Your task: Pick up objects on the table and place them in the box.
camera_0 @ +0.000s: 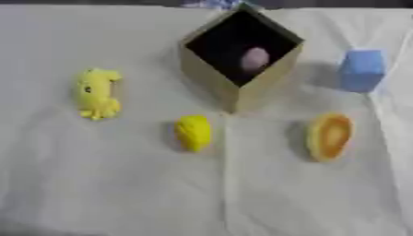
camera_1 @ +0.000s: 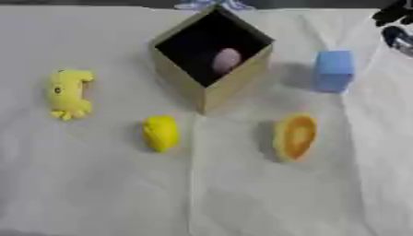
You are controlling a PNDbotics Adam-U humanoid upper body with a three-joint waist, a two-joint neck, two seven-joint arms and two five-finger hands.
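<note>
— Right hand (camera_1: 395, 23)? Only a dark shape at the right eye view's upper right corner, cut off; fingers could not be read. Left eye view lacked it.

— Noted. Box (camera_0: 211, 76)?

— Open, standing corner-on at centre back of the white table (camera_0: 105, 193), a pinkish oval (camera_0: 255, 59) inside.

— Outside it?

— Yellow plush toy (camera_0: 97, 93) at left, long axis near to far. Yellow lemon-like piece (camera_0: 194, 132) and orange oval shell (camera_0: 329, 136) in front, both lengthwise. Blue block (camera_0: 361, 70) upright at right.
</note>
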